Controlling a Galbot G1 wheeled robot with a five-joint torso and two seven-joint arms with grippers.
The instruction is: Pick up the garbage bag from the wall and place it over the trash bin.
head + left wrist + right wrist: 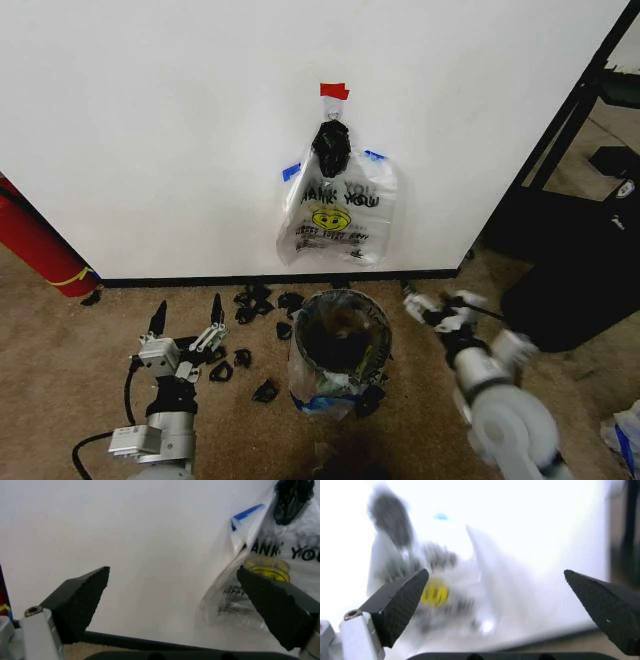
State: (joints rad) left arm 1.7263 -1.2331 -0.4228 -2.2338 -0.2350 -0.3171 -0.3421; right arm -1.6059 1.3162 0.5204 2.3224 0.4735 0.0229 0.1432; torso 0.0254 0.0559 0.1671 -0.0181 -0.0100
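The garbage bag (338, 212) hangs flat against the white wall (180, 130) under red tape. The trash bin (340, 350) stands upright on the carpet just below, already lined with clear plastic.

Lab-like test corner: bare white wall (180, 130), brown carpet (60, 350), black rack (575, 120).

We see our left arm low at the lower left of the head view, wrist pointing forward, its left gripper (187, 317) with both dark fingers spread wide and pointing up and ahead; our right arm reaches in from the lower right, its big round wrist joint nearest the camera; the right gripper (440, 303) is blurred there, yet its own wrist view shows the pads (400, 605) well apart.
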